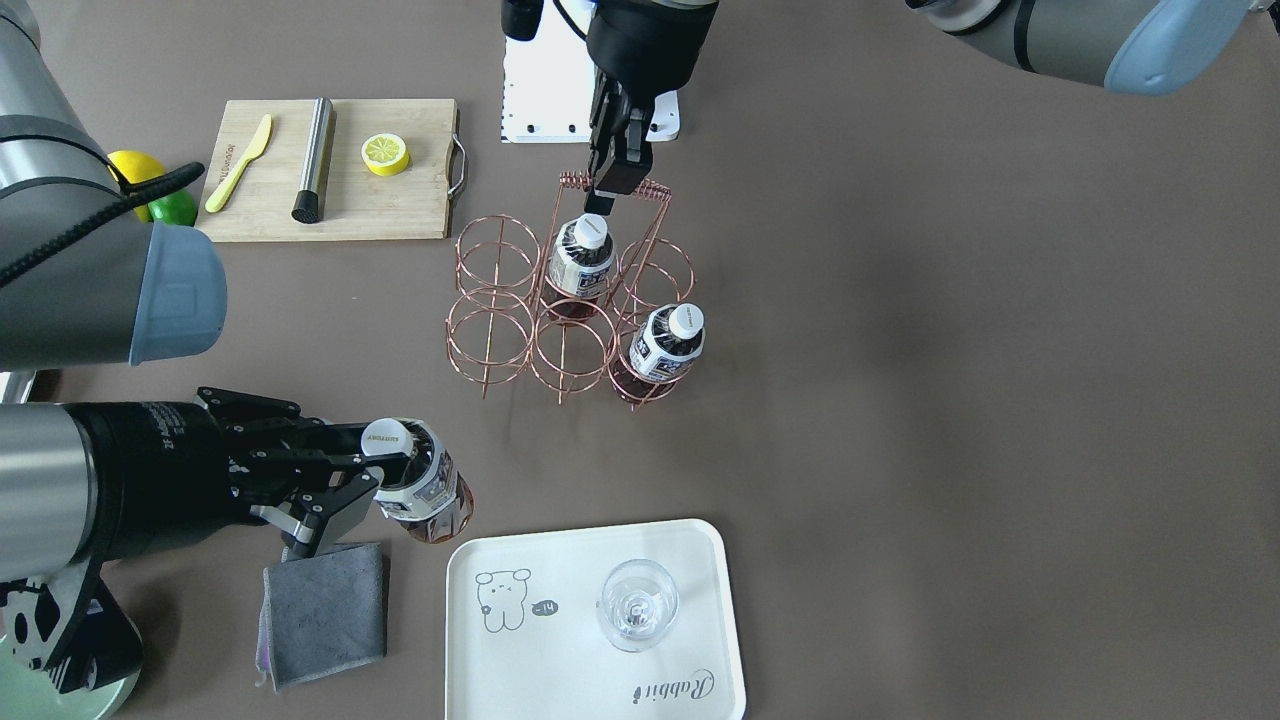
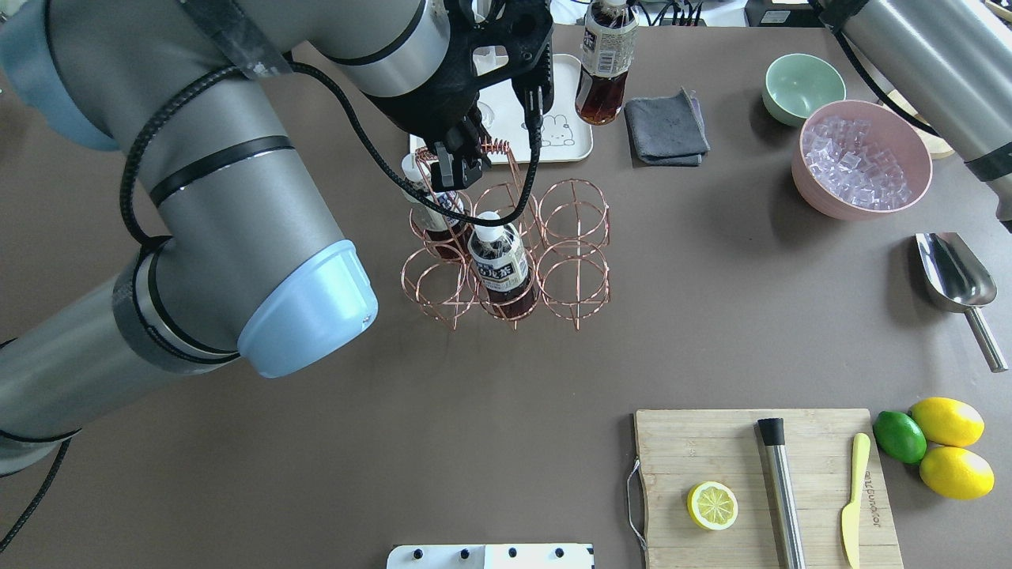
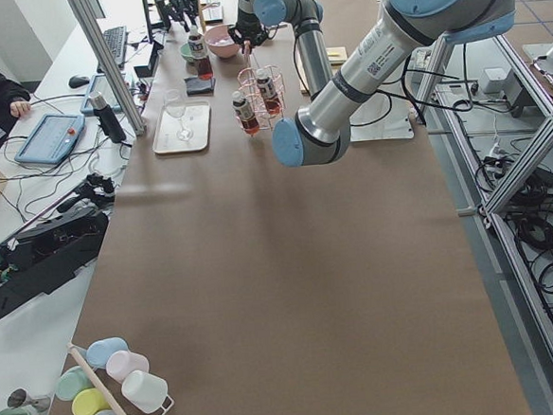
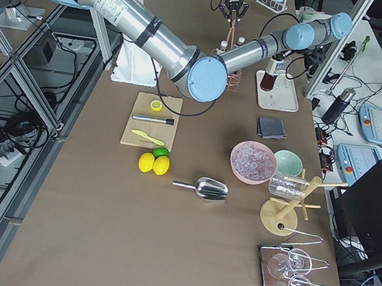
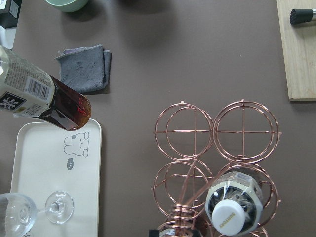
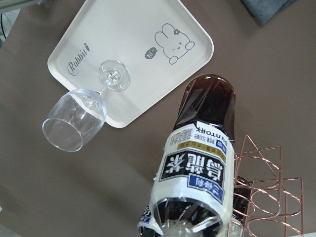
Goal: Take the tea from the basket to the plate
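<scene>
My right gripper (image 1: 385,482) is shut on a tea bottle (image 1: 425,485), near its white cap. It holds the bottle tilted in the air just off the corner of the cream plate (image 1: 560,680), beside the grey cloth. In the right wrist view the bottle (image 6: 200,163) hangs over bare table next to the plate (image 6: 133,44). My left gripper (image 1: 615,185) is shut on the wire handle of the rose-gold basket (image 1: 495,340). Two more tea bottles (image 1: 580,258) (image 1: 665,345) stand in its cells. In the overhead view one bottle (image 2: 498,265) is plain and the other is partly hidden by my left gripper (image 2: 460,162).
A wine glass (image 1: 638,603) stands on the plate. A grey cloth (image 1: 325,610) lies beside it. A cutting board (image 1: 340,170) holds a lemon half, knife and muddler. A pink ice bowl (image 2: 862,158), mint bowl (image 2: 802,87), scoop (image 2: 957,284) and citrus fruit (image 2: 945,442) lie on the robot's right.
</scene>
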`<move>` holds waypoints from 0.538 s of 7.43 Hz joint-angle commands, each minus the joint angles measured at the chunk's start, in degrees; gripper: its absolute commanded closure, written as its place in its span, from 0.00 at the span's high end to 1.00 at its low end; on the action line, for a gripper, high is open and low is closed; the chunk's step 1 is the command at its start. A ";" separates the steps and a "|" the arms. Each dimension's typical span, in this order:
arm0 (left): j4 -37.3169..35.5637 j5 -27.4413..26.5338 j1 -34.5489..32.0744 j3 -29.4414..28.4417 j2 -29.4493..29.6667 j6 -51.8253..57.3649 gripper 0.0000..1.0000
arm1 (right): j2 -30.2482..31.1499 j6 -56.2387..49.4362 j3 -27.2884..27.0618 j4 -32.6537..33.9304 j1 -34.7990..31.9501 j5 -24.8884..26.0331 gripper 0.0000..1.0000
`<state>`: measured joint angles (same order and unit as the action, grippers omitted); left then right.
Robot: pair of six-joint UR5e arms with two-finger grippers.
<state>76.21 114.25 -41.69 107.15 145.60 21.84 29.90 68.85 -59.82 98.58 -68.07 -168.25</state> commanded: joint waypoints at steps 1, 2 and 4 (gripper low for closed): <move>-0.97 0.09 -1.46 3.32 -1.37 -0.13 0.00 | -1.60 -2.85 10.21 -9.32 0.82 1.17 0.00; -2.36 1.83 -3.38 3.33 -1.20 -0.04 0.00 | -1.69 -3.72 11.03 -12.24 1.27 1.61 0.00; -5.69 6.49 -9.00 6.81 -2.94 0.58 0.00 | -3.26 -10.03 12.70 -12.80 1.53 3.45 0.00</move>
<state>73.53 117.21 -46.29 110.76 144.28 22.09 27.97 63.27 -48.90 87.10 -66.80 -166.29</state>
